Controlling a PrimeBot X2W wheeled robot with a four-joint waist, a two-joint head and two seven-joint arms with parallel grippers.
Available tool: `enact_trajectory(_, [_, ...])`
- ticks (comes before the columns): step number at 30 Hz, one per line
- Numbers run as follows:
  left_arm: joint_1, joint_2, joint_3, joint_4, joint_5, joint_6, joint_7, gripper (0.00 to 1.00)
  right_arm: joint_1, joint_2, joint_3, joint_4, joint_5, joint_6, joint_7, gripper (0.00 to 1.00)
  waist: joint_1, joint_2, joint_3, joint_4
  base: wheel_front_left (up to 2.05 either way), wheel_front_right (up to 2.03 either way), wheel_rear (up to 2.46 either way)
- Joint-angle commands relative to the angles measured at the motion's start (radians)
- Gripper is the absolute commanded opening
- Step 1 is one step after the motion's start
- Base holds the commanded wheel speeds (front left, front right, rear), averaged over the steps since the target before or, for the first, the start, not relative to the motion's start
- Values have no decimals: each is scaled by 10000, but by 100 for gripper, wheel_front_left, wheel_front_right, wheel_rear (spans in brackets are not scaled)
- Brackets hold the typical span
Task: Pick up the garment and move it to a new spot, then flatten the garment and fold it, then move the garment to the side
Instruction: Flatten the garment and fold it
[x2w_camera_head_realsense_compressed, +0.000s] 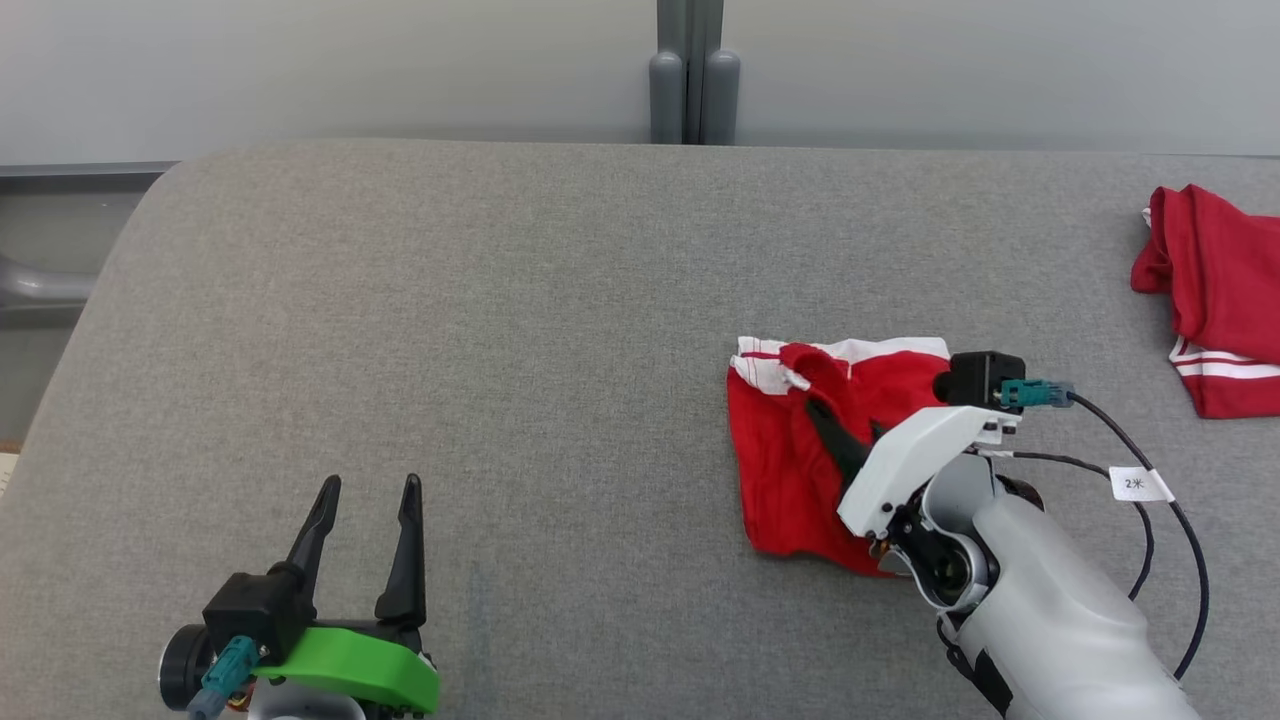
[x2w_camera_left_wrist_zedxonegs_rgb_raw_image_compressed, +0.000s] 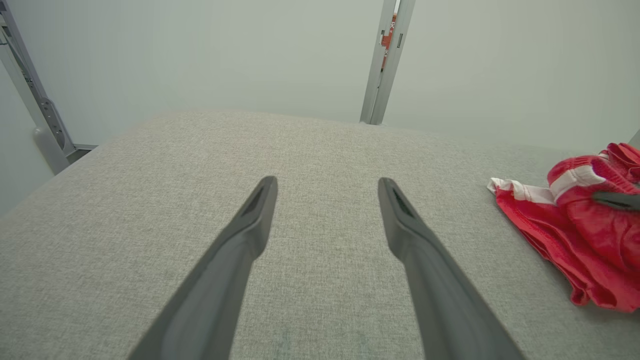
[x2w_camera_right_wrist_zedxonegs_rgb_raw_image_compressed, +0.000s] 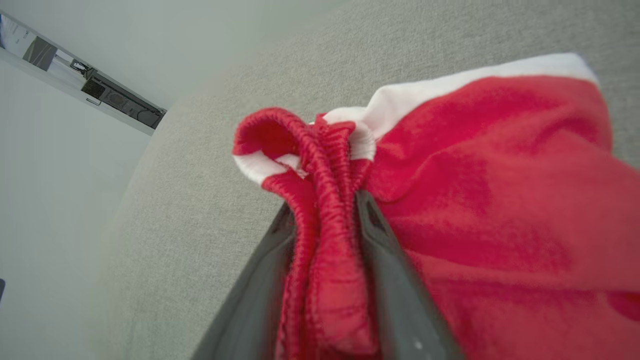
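Observation:
A red garment with white stripes lies roughly folded on the grey padded table, right of centre. My right gripper is on top of it, opening around a bunched fold of its elastic waistband, which is still between the two dark fingers. The same garment appears at the right edge of the left wrist view. My left gripper rests at the lower left over bare table, open, with nothing between its fingers.
A second red garment with white stripes lies at the table's far right edge. A grey post stands behind the table's back edge against a pale wall. A black cable with a white tag loops off my right wrist.

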Motion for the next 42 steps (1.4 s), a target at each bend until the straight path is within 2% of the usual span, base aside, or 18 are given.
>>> enact_trajectory(1, [-125, -22, 31, 22, -42, -36, 4, 100, -161, -40, 48, 76, -146, -4, -251, 100, 0, 0, -5, -10, 0, 0, 0])
enact_trajectory(6, [45, -25, 203, 2, -4, -34, 6, 100, -150, -360, 265, -135, -469, -4, -1188, 100, 0, 0, -127, -203, 0, 0, 0])
enact_trajectory(12, [180, -26, 411, -85, 67, -34, 4, 100, 270, -1173, 377, -823, -1172, -4, -2688, 100, 0, 0, -292, -617, 0, 0, 0])
enact_trajectory(20, [329, 42, 831, -230, 154, -34, 4, 100, 1301, -1867, -386, -2242, -2427, -4, -3599, 100, 0, 0, -473, -1096, 0, 0, 0])
enact_trajectory(25, [461, 39, 1116, -397, 249, 12, 6, 100, 2480, -1760, -1490, -3713, -3446, -4, -3659, 100, 0, 0, -582, -1326, 0, 0, 0])
enact_trajectory(31, [588, 97, 1376, -439, 351, 7, 6, 100, 4071, -1200, -2498, -5603, -4422, -4, -3659, 100, 0, 0, -743, -1460, 0, 0, 0])
enact_trajectory(37, [579, 165, 1496, -446, 378, 2, 6, 100, 5083, -709, -2887, -6469, -4958, -4, -3661, 100, 0, 0, -831, -1426, 0, 0, 0])
enact_trajectory(42, [660, 212, 1615, -439, 414, 0, 6, 100, 5529, -513, -2935, -6734, -5226, -4, -3660, 100, 0, 0, -921, -1373, 0, 0, 0])
